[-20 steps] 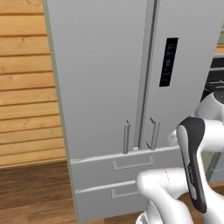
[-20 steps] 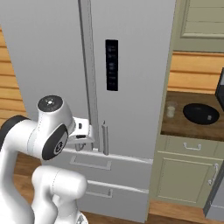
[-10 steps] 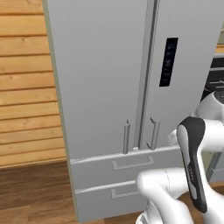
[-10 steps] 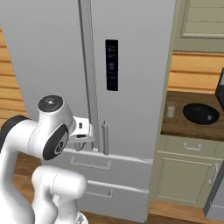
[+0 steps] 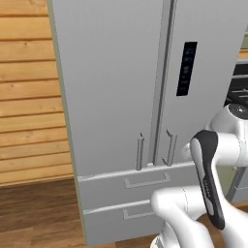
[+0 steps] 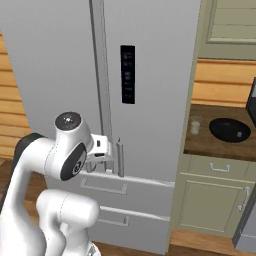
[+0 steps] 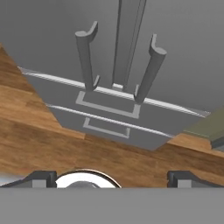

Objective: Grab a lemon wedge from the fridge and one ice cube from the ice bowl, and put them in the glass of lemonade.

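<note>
The grey fridge (image 5: pixel 121 87) stands with both doors shut, so the lemon wedge is hidden. Its two vertical bar handles (image 7: pixel 86 54) rise ahead in the hand view, above the two drawers (image 7: pixel 109 109). My gripper (image 7: pixel 113 178) is open, nothing between its fingertips, and points at the handles from a short way off. In the right base view the hand (image 6: pixel 101 150) sits just left of the right door's handle (image 6: pixel 120 157). On the wooden counter right of the fridge stand the glass of lemonade (image 6: pixel 195 125) and the black ice bowl (image 6: pixel 229 129).
Olive-green cabinets (image 6: pixel 215 200) sit under the counter, and another (image 6: pixel 230 22) hangs above it. A wood-plank wall (image 5: pixel 29 97) and wooden floor (image 5: pixel 38 208) lie left of the fridge. A dark appliance (image 6: pixel 251 102) shows at the counter's right edge.
</note>
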